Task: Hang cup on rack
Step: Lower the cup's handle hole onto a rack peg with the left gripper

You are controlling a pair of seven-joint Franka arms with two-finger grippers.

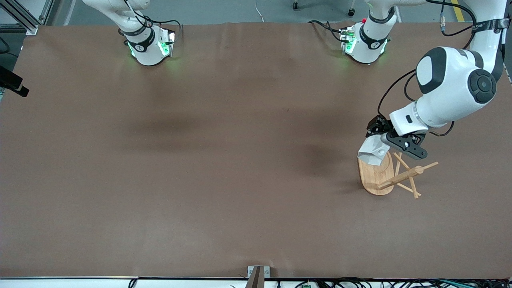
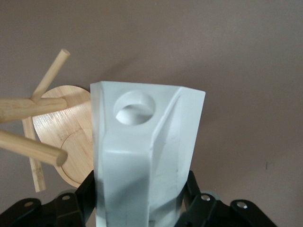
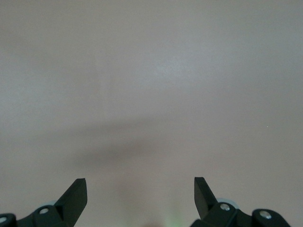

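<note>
My left gripper (image 1: 383,143) is shut on the white faceted cup (image 1: 372,152) and holds it in the air over the rack's oval base (image 1: 375,177). In the left wrist view the cup (image 2: 142,151) fills the middle between the black fingers (image 2: 83,196), with the round hole of its handle (image 2: 134,108) facing the camera. The bamboo rack (image 1: 404,176) stands toward the left arm's end of the table; its post and crossing pegs (image 2: 31,146) lie beside the cup, apart from it. My right gripper (image 3: 140,194) is open and empty over bare table; part of it shows at the left edge of the front view.
The brown table cover (image 1: 224,160) spreads wide toward the right arm's end. Both arm bases (image 1: 150,44) stand along the table's edge farthest from the front camera. A small metal bracket (image 1: 258,274) sits at the edge nearest that camera.
</note>
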